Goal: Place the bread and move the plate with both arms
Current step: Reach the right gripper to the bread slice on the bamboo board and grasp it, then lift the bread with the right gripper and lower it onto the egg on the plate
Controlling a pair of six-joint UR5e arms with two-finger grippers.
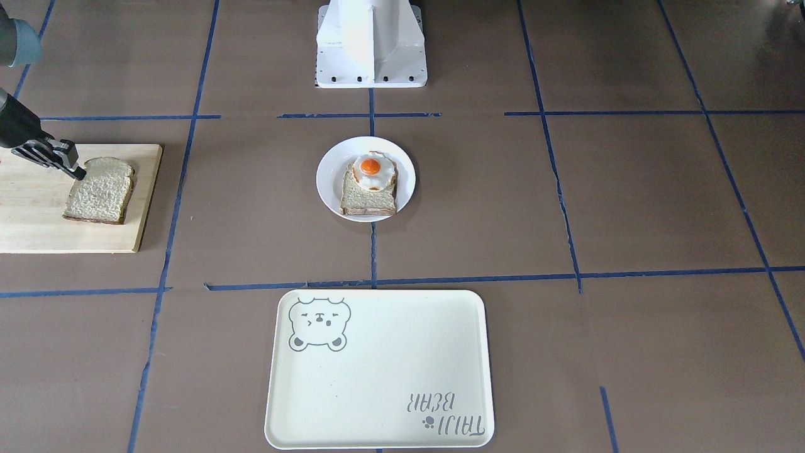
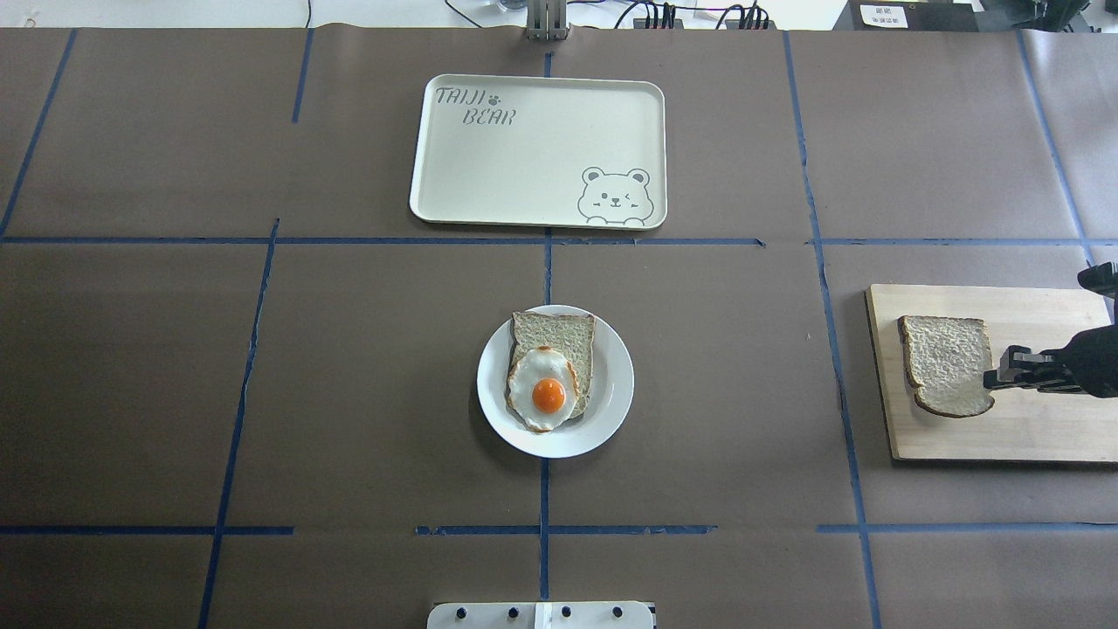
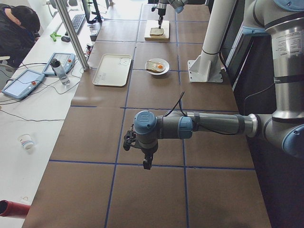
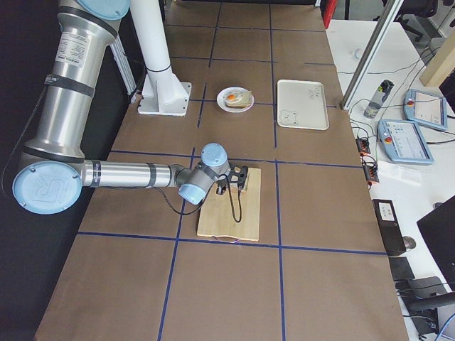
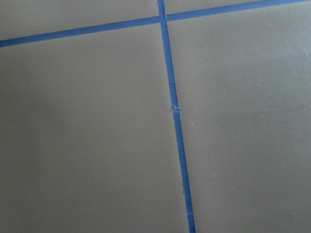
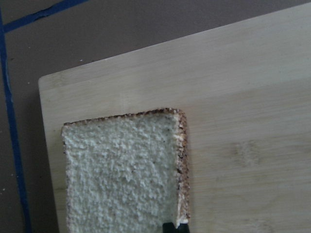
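Note:
The bread (image 1: 100,190) lies on a wooden cutting board (image 1: 38,214) at the table's right end, also seen in the overhead view (image 2: 948,365) and the right wrist view (image 6: 121,170). My right gripper (image 1: 78,171) comes in low and steep and is shut on the slice's edge (image 2: 991,379). One dark fingertip (image 6: 175,227) shows at that edge. The white plate (image 1: 327,182) sits at the table's middle (image 2: 611,411) and carries another slice topped with a fried egg (image 2: 548,393). My left gripper (image 3: 146,164) hangs over bare table far from both; I cannot tell its state.
A cream bear tray (image 2: 524,157) lies beyond the plate, on the far side from the robot (image 1: 377,377). The white pedestal base (image 1: 371,44) stands behind the plate. Blue tape lines cross the brown table. An operator and tablets are at the far bench in the left side view.

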